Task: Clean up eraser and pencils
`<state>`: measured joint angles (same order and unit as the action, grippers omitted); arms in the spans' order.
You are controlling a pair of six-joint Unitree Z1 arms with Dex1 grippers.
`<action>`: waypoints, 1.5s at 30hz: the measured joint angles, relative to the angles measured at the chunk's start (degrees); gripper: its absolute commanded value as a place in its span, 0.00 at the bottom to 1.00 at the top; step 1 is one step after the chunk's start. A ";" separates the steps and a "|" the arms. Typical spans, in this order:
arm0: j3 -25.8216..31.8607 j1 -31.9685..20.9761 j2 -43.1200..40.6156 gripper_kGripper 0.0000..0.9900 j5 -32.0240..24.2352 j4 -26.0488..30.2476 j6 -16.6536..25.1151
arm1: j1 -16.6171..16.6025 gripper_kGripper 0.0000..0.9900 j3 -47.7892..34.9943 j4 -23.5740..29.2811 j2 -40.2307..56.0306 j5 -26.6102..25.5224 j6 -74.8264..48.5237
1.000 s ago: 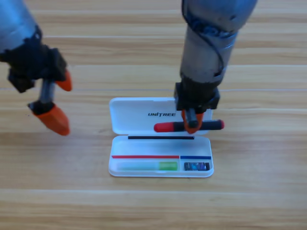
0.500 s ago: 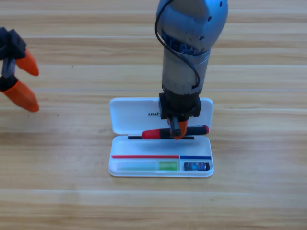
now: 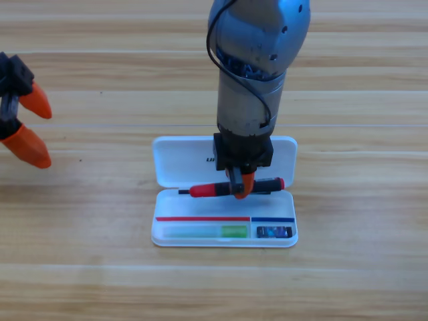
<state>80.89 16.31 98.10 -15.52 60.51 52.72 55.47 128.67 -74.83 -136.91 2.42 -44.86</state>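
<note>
The right gripper (image 3: pixel 239 187) pinches the red-and-black marker (image 3: pixel 221 189) crosswise between its jaws above the white case (image 3: pixel 175 164), while the left gripper (image 3: pixel 25 125) waits spread.

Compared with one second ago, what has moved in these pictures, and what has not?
The right end effector, shut on the marker, carried it left and toward the camera, from over the lid to the case's hinge line. The left end effector drew back to the left edge, jaws open. The green pen and eraser stayed in their compartments; the case did not move.
</note>
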 measured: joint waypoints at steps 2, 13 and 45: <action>-0.01 0.00 0.00 1.00 0.00 -0.01 0.07 | 0.01 0.74 0.00 -0.01 0.00 0.00 0.01; -2.29 0.00 0.00 1.00 -0.13 -2.52 0.50 | 0.01 0.81 0.04 -0.37 0.00 0.46 0.63; 16.70 -3.86 26.30 0.36 -9.89 -9.38 1.37 | -6.64 0.91 -49.45 30.23 54.25 -25.79 17.56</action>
<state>97.59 12.46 124.40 -25.41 51.14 54.09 48.82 79.22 -44.60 -82.66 -23.37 -27.29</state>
